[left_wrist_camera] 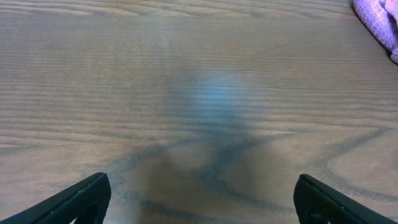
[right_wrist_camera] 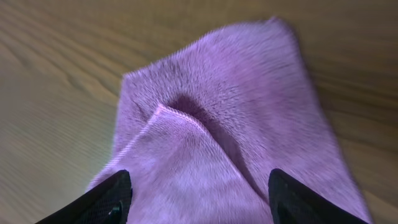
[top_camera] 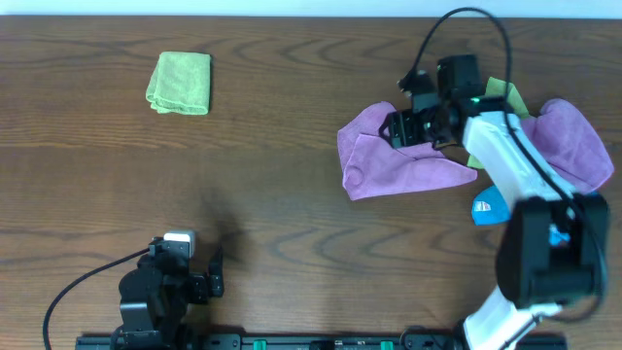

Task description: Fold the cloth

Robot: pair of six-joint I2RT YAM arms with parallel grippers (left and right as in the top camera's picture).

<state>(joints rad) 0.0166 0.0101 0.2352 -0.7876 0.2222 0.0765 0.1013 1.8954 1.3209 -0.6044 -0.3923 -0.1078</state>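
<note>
- The purple cloth (top_camera: 413, 167) lies rumpled on the right half of the table (top_camera: 292, 194). Its long axis runs left to right, and part of it is hidden under the right arm.
- The right gripper (right_wrist_camera: 199, 186) hangs directly over the cloth's left portion — jaws wide, holding nothing, a raised fold just ahead between them.
- The left gripper (left_wrist_camera: 202, 183), jaws also wide, sits over bare wood well apart from the cloth — the right arm is far nearer.

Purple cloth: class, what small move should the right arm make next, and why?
Probably lower the right gripper and close it on the raised fold of the cloth. Its jaws are open on either side of that ridge, and the cloth lies crumpled, so nothing is gripped yet.
</note>
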